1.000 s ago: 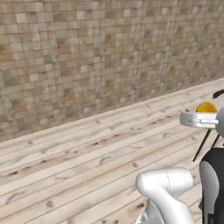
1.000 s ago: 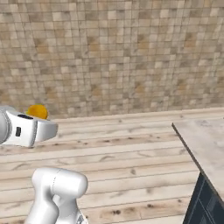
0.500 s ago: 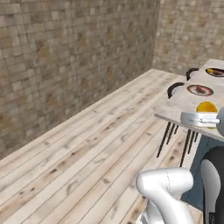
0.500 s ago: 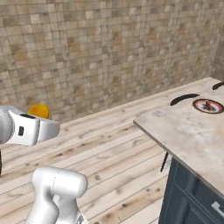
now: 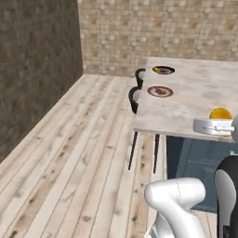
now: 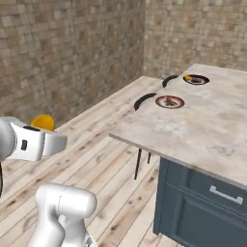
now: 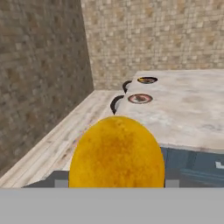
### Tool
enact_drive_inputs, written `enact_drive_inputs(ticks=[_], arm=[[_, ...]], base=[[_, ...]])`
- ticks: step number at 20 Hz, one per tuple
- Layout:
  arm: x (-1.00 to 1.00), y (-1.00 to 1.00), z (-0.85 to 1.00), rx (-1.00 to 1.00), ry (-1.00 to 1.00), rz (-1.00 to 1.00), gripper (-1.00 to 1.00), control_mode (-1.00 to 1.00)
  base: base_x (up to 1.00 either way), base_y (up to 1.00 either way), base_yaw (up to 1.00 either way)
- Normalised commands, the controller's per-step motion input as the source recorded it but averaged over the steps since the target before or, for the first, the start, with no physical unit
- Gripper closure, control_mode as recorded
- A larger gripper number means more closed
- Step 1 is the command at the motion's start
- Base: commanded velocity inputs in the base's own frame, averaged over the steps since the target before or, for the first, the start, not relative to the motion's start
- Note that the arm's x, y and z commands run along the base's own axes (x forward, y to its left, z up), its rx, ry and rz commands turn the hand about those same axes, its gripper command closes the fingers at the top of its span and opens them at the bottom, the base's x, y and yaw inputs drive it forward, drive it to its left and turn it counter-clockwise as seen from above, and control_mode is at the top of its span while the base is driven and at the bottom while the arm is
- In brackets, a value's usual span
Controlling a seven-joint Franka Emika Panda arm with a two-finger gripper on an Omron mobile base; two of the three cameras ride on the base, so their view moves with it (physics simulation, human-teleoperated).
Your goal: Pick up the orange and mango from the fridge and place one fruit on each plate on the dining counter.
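Orange (image 7: 117, 152) gripped; far plate (image 5: 163, 70) holds mango (image 5: 159, 70).

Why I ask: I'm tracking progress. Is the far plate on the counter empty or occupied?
Occupied. The far plate has a small yellow fruit resting at its edge, seen in both base views.
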Motion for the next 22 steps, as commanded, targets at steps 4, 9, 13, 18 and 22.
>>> enact_drive_inputs(ticks=[4,9,13,18,22], arm=[[0.0,0.0,0.0,0.0,0.0,0.0,1.0,1.0],[0.0,0.0,0.0,0.0,0.0,0.0,1.0,1.0],[0.0,0.0,0.0,0.0,0.0,0.0,1.0,1.0],[0.0,0.0,0.0,0.0,0.0,0.0,1.0,1.0],[0.0,0.0,0.0,0.0,0.0,0.0,1.0,1.0]], base=[[0.79,0.64,-0.62],[0.9,0.78,-0.53],[0.88,0.84,-0.5],[0.46,0.89,-0.54],[0.37,0.91,-0.54]])
